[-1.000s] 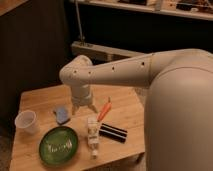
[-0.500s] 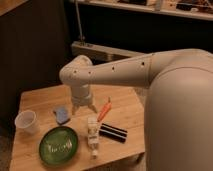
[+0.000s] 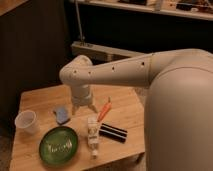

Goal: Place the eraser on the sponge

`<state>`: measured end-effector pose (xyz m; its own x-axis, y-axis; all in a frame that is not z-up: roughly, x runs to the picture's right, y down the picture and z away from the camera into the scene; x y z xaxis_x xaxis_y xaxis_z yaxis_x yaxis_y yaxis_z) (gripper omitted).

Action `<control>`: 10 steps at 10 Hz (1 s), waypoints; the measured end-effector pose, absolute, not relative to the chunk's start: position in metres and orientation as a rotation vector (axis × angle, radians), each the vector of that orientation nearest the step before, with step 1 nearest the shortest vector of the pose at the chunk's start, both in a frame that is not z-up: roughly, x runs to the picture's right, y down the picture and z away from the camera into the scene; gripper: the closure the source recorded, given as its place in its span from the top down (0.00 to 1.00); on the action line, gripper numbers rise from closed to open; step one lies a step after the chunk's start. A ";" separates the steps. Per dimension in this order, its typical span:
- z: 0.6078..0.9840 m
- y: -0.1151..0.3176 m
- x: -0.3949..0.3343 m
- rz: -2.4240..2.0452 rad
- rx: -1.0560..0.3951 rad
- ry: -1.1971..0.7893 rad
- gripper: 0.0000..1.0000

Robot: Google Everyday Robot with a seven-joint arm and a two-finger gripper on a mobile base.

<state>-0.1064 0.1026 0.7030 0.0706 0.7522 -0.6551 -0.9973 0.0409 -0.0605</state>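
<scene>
The eraser [image 3: 113, 133], a flat black block with two pale stripes, lies on the wooden table [image 3: 40, 102] near its front right. Further left on the tabletop sits the sponge [image 3: 62, 114], a small light-blue pad. My gripper [image 3: 84, 107] hangs from the white arm above the table's middle, between the sponge and the eraser and a little behind both. It holds nothing that I can see, and it stands apart from the eraser.
A clear plastic bottle [image 3: 93, 135] lies just left of the eraser. An orange carrot-like stick [image 3: 104, 110] lies behind it. A green plate [image 3: 59, 145] sits front left, with a translucent white cup [image 3: 26, 121] at the left edge. My arm's bulk fills the right side.
</scene>
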 end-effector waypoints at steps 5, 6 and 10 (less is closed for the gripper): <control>0.703 0.103 -0.106 1.437 -0.590 0.523 0.65; 0.703 0.103 -0.106 1.437 -0.590 0.523 0.65; 0.689 0.104 -0.094 1.356 -0.593 0.429 0.65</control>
<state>-0.0943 0.1042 0.6894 0.1737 0.7758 -0.6066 -0.9835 0.1054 -0.1469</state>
